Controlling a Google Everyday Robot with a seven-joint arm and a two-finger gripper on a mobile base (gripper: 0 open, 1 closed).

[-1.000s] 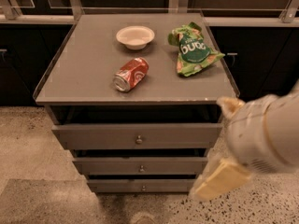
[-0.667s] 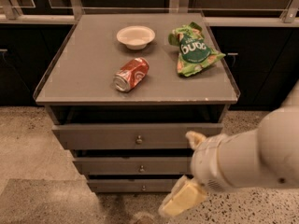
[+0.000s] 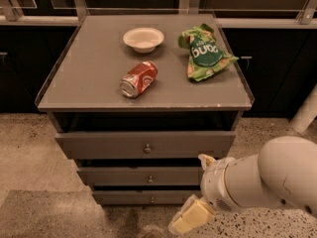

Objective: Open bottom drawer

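Only one cam angle here, looking down at the front of the grey cabinet (image 3: 94, 86). On top there's a white bowl (image 3: 143, 38) near the back, a red soda can (image 3: 138, 78) lying on its side closer to the front edge, and a crumpled green chip bag (image 3: 205, 53) off to the right, all three apart from each other. Below that are 3 grey drawer fronts stacked up. The top drawer (image 3: 99, 145) is the tallest, the middle drawer (image 3: 109, 176) is a bit slimmer, and the bottom drawer (image 3: 124, 197) is the skinniest one, right down by the speckled floor (image 3: 29, 148), w/ a tiny round knob (image 3: 152, 199) at its centre. The big white arm (image 3: 267, 177) comes in from the lower right, and the gripper (image 3: 192, 216) hangs low, just off the bottom drawer's right end and a bit below its front, near the floor. It's to the right of the knob and not on it afaict. The gripper is spread apart, and I don't see anything held in it.
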